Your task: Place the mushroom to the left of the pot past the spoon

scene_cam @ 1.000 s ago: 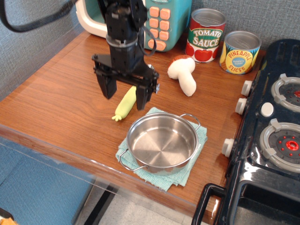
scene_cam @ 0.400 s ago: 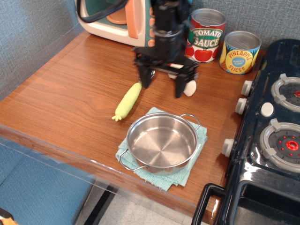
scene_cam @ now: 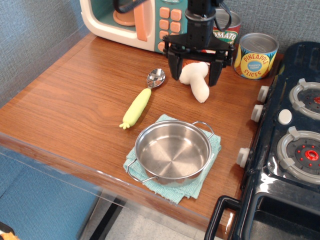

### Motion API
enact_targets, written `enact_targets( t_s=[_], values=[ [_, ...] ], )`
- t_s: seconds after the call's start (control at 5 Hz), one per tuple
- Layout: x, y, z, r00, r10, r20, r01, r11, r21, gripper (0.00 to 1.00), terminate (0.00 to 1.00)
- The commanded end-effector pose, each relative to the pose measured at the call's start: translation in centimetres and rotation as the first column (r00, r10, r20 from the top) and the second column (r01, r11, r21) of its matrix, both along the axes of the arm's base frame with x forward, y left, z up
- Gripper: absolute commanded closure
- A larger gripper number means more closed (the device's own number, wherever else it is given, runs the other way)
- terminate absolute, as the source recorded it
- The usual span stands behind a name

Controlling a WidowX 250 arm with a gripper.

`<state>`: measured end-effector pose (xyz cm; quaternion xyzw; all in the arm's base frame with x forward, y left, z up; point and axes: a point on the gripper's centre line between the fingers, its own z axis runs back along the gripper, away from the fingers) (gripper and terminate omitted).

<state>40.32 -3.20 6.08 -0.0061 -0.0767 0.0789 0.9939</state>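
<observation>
The mushroom (scene_cam: 196,80) lies on the wooden counter behind the pot, cream stem toward the front, its reddish cap mostly hidden by the gripper. My gripper (scene_cam: 195,76) is open above it, one finger on each side of the stem, not closed on it. The spoon (scene_cam: 142,98) lies left of the mushroom, metal bowl at the back, yellow-green handle pointing front-left. The steel pot (scene_cam: 173,152) sits empty on a teal cloth (scene_cam: 200,184) near the counter's front edge.
A toy microwave (scene_cam: 135,22) stands at the back left. A tomato sauce can (scene_cam: 226,31) and a pineapple slices can (scene_cam: 255,55) stand at the back right. A black toy stove (scene_cam: 292,140) borders the counter's right side. A blue wall runs along the left.
My gripper has moved right and back, from over the spoon to over the mushroom. The spoon's bowl is now uncovered. Nothing else has moved.
</observation>
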Motion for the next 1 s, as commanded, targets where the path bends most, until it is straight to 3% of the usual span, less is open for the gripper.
enact_targets(
  t_s=[0.0, 0.2, 0.4, 0.8],
  values=[
    [2.2, -0.1, -0.8, 0.996, 0.081, 0.025, -0.082, 0.996, 0.04, 0.0, 0.0],
    [1.9, -0.3, -2.3, 0.993, 0.119, 0.002, -0.119, 0.991, 0.054, 0.0, 0.0],
    [1.6, -0.4, -2.5, 0.992, 0.124, 0.002, -0.124, 0.99, 0.064, 1.0, 0.0],
    [0.6, -0.1, 2.0, 0.994, 0.074, 0.076, -0.075, 0.997, 0.015, 1.0, 0.0]
  ],
)
